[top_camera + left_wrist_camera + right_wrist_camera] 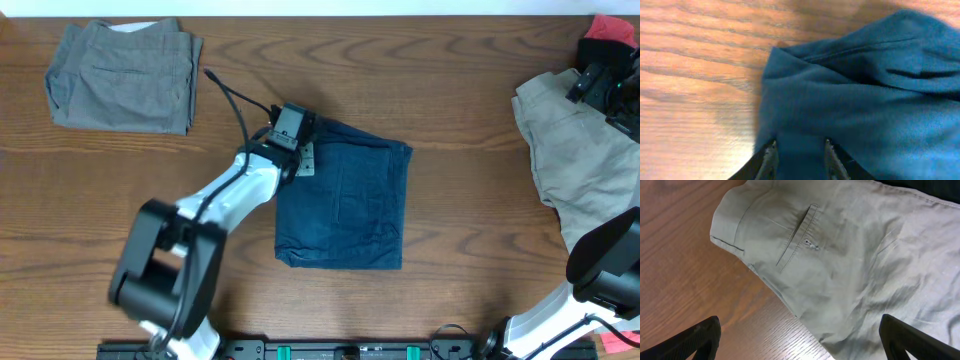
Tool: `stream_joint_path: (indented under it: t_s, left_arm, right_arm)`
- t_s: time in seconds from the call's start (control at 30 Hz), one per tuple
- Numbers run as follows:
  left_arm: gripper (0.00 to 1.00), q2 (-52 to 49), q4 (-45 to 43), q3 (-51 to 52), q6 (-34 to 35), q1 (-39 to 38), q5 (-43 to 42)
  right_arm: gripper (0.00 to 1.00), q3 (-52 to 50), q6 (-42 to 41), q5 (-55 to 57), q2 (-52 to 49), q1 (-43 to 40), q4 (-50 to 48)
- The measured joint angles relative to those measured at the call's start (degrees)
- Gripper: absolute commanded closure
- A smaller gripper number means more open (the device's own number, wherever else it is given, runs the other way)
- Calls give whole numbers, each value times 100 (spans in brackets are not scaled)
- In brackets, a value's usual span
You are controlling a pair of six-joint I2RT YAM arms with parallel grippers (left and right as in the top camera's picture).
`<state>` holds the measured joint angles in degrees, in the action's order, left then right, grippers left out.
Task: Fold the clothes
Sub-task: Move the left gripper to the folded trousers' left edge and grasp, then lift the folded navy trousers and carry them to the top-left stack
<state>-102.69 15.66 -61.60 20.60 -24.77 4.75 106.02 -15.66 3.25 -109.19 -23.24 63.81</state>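
The navy shorts (345,205), judged soft and limp, are best pinched at the corner where the left claw (800,149) is seen slightly parted, not gripping.

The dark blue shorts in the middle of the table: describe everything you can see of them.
The dark blue shorts lie folded into a rough rectangle, flat on the wooden table, near the centre of the overhead view. The cloth looks soft and cotton-like, slightly rumpled, with seams and shallow creases showing. The left gripper is at their upper left corner, its fingertips a little apart over the cloth. It is not pinching the fabric.
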Motion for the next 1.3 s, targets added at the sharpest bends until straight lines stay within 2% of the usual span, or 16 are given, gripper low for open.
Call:
stream_joint_path:
  t_s: [0.1,0.2,0.27,0.3,0.37,0.47,0.63,0.9,1.07,1.2,1.3]
  left_arm:
    - [54,789,286,0,-37,4,2]
    - [36,1709,809,-28,-125,4,17]
    - [29,2149,1298,-70,-151,35,15]
    - [21,2319,1580,-81,-151,70,22]
    - [10,2452,2103,-90,-175,166,20]
    - [0,2345,2570,-42,-164,374,11]
    - [2,1878,2627,107,-310,901,-614]
    - [2,695,2500,127,-1255,1714,-2920]
    - [2,94,2492,127,-1729,1784,-3963]
    - [2,-205,2483,129,-1937,1707,-4430]
    - [26,-352,2461,131,-1961,1609,-4588]
  right_arm:
    - [1,0,0,0,0,0,-2]
    - [1,0,0,0,0,0,-2]
    - [1,0,0,0,0,0,0]
    - [1,0,0,0,0,0,-2]
    - [1,0,0,0,0,0,0]
    - [1,0,0,0,0,0,0]
    - [1,0,0,0,0,0,0]
    - [1,0,0,-2,0,0,-2]
    - [1,0,0,0,0,0,0]
    - [1,0,0,0,0,0,0]
    - [1,0,0,0,0,0,-2]
